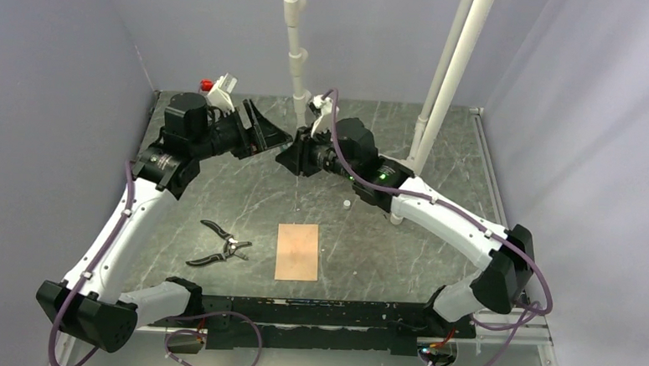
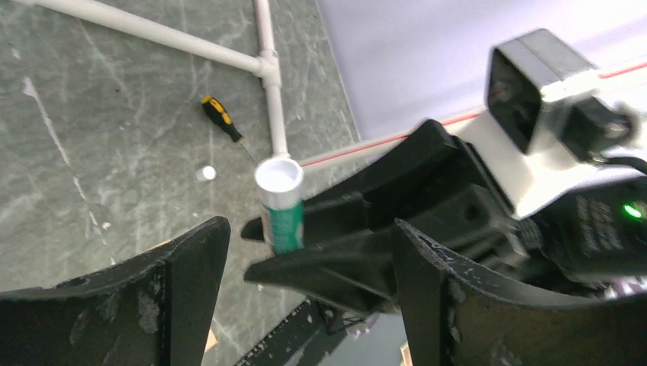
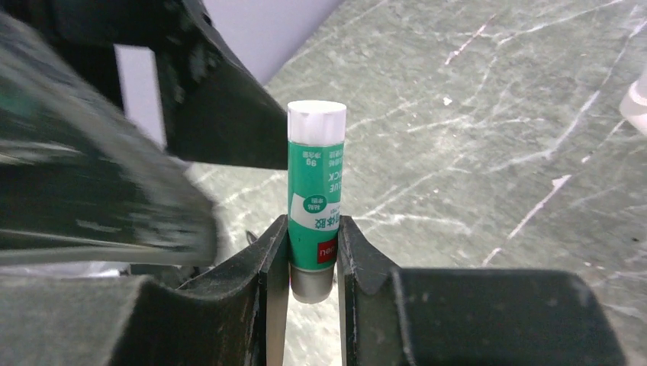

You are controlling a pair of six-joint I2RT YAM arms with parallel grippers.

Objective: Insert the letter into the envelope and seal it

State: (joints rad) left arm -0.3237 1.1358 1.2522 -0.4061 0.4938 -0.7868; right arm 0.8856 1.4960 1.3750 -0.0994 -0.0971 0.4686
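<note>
Envelope (image 1: 298, 251) seemed the likeliest name for the lone pinkish-tan rectangle lying flat on the desk (image 1: 401, 254), near its front edge and roughly midway between the two arm bases. From that height no flap or seam showed, so it could equally have been the bare letter. Both arms were raised at the far side of the desk, well apart from the paper and not touching it. The right gripper (image 3: 314, 229) had its jaws clamped on the lower body of a green glue stick (image 3: 316, 191), which stood upright with its white top clear of the jaws. The left gripper (image 2: 311, 229) faced it closely with its jaws spread wide, straddling the right one's jaws and gripping nothing. A pair of pliers (image 1: 221, 249) lay just left of the paper. As a thin paper piece it would probably be very light, limp and quick to slide on the smooth desk. It would also crease easily, so the safest hold looked like a gentle pinch at one short edge or corner, with the other jaws steadying it.
</note>
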